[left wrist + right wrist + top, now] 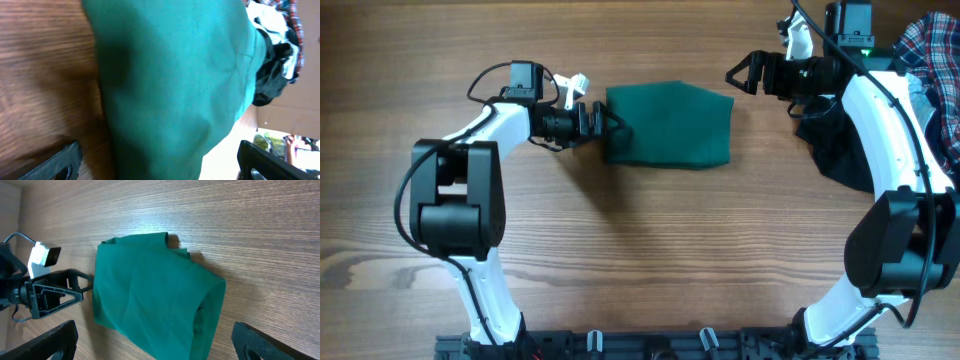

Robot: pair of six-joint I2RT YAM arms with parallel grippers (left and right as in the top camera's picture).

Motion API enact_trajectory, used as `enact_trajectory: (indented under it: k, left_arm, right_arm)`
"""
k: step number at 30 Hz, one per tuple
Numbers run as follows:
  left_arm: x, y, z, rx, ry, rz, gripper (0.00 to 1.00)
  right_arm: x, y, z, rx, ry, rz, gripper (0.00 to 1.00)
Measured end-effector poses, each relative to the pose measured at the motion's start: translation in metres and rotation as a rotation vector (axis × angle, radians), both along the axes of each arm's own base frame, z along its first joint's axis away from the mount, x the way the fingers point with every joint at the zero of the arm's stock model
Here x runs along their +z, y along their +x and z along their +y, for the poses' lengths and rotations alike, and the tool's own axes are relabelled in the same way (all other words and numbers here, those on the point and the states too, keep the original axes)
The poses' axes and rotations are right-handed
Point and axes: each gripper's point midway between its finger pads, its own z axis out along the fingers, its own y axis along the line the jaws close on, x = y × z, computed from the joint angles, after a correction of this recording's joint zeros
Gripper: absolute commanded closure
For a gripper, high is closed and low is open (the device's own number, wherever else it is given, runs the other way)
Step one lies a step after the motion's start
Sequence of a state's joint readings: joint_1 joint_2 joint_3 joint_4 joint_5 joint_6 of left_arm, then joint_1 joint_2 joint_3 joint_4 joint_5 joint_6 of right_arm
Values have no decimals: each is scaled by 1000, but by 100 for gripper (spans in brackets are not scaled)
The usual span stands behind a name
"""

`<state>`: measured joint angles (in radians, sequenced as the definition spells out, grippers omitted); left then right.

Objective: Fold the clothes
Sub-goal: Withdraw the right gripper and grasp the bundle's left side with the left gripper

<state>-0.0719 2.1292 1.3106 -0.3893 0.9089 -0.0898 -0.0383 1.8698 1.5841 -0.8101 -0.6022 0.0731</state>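
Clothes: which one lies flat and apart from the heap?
The green one, folded alone in the middle; the plaid shirt and black garment lie bunched together at the right.

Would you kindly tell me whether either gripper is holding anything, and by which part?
Nothing is held. The left gripper stands open at the left edge of the green garment; the right gripper is open, clear of it.

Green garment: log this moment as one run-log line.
green garment: folded flat | left tool: open, at its left edge | right tool: open, clear of it | other clothes: heaped far right
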Motion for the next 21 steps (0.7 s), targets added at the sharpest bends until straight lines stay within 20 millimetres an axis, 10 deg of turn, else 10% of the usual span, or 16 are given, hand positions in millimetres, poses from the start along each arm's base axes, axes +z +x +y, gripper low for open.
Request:
enact_trajectory:
  k: [21]
  left_arm:
    - [5, 1, -21, -92, -218, -22, 0]
  right_arm:
    - [10, 13, 3, -1, 29, -67, 0]
